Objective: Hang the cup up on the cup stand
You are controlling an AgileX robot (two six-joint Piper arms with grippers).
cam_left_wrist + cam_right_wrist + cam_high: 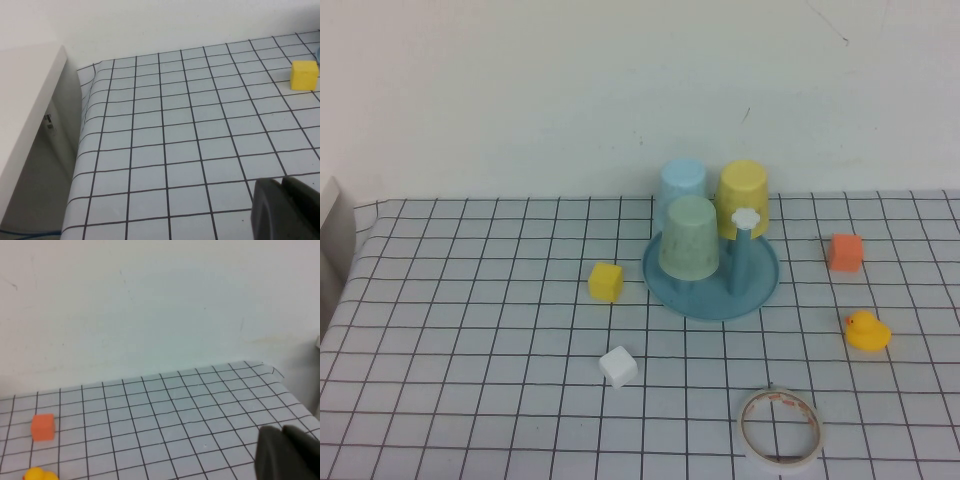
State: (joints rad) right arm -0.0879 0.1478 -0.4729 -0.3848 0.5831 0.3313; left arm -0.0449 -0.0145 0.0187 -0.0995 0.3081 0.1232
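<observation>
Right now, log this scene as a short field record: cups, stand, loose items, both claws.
cup: mint-green cup, upside down on the cup stand, front left
other cups: light blue cup and yellow cup, also inverted, behind it
free peg: white-knobbed peg, front right, bare
loose items: yellow block, white block, orange block, rubber duck, tape roll
left claw: shut, empty, near the table's left edge
right claw: shut, empty, near the right edge
</observation>
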